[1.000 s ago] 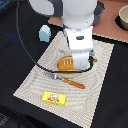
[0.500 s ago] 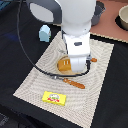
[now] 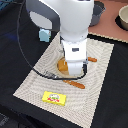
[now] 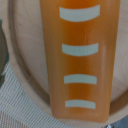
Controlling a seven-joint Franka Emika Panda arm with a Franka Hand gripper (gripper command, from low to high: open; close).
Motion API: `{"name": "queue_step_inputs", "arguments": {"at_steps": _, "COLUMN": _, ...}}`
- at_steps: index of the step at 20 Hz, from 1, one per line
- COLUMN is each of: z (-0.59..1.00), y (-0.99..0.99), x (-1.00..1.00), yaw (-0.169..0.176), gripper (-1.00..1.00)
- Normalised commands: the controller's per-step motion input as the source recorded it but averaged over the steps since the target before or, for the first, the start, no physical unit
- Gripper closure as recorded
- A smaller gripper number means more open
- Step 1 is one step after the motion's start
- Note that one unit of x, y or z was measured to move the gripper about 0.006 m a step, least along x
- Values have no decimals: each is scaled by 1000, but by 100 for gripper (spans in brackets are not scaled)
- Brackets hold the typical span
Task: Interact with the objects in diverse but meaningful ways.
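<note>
In the wrist view an orange rectangular block (image 4: 79,35) with pale stripes fills the frame, lying flat on a round wooden plate (image 4: 27,55). No fingertips show in that view. In the exterior view my gripper (image 3: 73,70) hangs low over that plate (image 3: 61,65) at the middle of the striped placemat (image 3: 37,82), and the white hand hides the fingers and part of the block. A flat yellow packet (image 3: 55,98) with a red mark lies near the mat's front edge. A light-blue carton (image 3: 45,34) stands off the mat, to the exterior view's left of the arm.
An orange-handled utensil (image 3: 75,83) lies on the mat just in front of the hand, another orange handle (image 3: 92,59) pokes out behind it. A grey pot (image 3: 98,12) and a bowl (image 3: 123,18) stand at the back right. A black cable (image 3: 22,45) loops on the left.
The hand has sunk slightly toward the plate. The packet, carton and utensils have not moved.
</note>
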Motion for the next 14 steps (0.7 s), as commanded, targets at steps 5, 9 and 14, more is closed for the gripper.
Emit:
{"name": "queue_step_inputs", "arguments": {"at_steps": 5, "z": -156, "y": 209, "x": -19, "yaw": 0, "gripper": -100}}
{"name": "queue_step_inputs", "arguments": {"at_steps": 9, "z": -137, "y": 76, "x": -8, "yaw": 0, "gripper": -100}}
{"name": "queue_step_inputs", "arguments": {"at_steps": 14, "z": -145, "y": 0, "x": 0, "yaw": 0, "gripper": -100}}
